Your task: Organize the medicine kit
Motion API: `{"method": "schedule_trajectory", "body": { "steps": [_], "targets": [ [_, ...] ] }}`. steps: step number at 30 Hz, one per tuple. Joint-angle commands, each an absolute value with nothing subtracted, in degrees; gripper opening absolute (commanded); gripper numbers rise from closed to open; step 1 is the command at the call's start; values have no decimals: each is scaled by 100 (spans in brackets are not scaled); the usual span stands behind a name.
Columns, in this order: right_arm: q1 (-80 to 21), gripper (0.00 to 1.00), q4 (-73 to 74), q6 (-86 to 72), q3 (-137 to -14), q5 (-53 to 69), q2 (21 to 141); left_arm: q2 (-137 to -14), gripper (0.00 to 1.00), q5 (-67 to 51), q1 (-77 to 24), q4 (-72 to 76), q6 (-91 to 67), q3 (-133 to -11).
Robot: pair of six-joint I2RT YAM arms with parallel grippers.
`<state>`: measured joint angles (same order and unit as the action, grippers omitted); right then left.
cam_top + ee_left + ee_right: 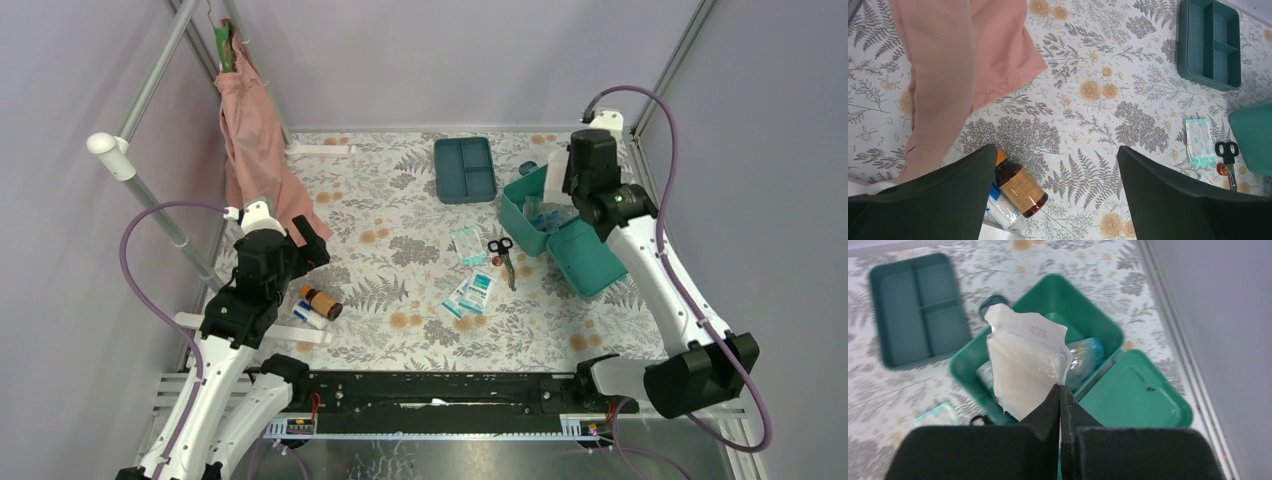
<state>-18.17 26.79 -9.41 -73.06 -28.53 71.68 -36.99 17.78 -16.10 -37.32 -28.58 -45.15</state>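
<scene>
**Right gripper** (1060, 388): the jaws are pressed together and clamped on the lower corner of a white pouch (1023, 357). The pouch rises crumpled from the fingertips, with faint print near its upper edge. In the right wrist view it sits over the open medicine kit (1068, 296). Whether it touches the box cannot be told.

**Medicine kit:** in the overhead view it lies right of centre, in the upper half of the frame.
- The lid (588, 258) is folded flat open toward the lower right.
- Pale blue packaged items (1089, 354) lie inside the box.

**Around the kit, overhead view:**
- The divided tray (465, 169) lies flat to the upper left of the kit, apart from it.
- A small dark round object (527, 168) sits between the tray and the kit, just beside the kit's far rim.
- Black-handled scissors (503, 256) lie on the floral table cover (400, 250), near the kit's lower left corner.
- A clear sachet (466, 245) lies just left of the scissors.
- A cluster of teal-and-white packets (470, 293) lies below the sachet.

**Left gripper** (1055, 150): the jaws are wide apart with nothing between them. It hangs above the table at the lower left of the overhead view.
- A brown bottle (1020, 187) with an orange cap lies on its side beside the left finger.
- A white-and-blue packet (1000, 210) is touching the bottle.
- A pink cloth (958, 60) fills the upper left of the left wrist view, its lower end resting on the table.
</scene>
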Motion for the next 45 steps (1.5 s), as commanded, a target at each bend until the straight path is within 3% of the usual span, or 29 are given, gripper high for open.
{"method": "schedule_trajectory", "body": {
  "steps": [1,17,20,27,35,39,45],
  "targets": [
    [-1195,0,3056,-615,-7908,-2624,7620,-3694,99,1754,-1642,-3595,-2804,-4438],
    [141,0,2354,-2855,-7960,-915,8942,-3701,99,1757,-1643,-3594,-2795,-4430],
    [315,18,2485,-3174,-8087,-641,9233,-3712,99,1753,-1643,-3595,-2801,-4430],
    [335,44,2445,-3119,-7807,-625,8869,-3750,99,1757,-1643,-3592,-2821,-4438],
    [142,50,2255,-2717,-7296,925,7696,-3836,99,1767,-1644,-3915,-3107,-4656],
    [-818,64,2246,-2541,-7063,811,7097,-3825,99,1769,-1643,-4304,-3571,-4721],
    [-2362,68,1841,-2681,-6517,902,6841,-3505,99,2119,-1641,-4883,-3977,-5027]
  ]
}}
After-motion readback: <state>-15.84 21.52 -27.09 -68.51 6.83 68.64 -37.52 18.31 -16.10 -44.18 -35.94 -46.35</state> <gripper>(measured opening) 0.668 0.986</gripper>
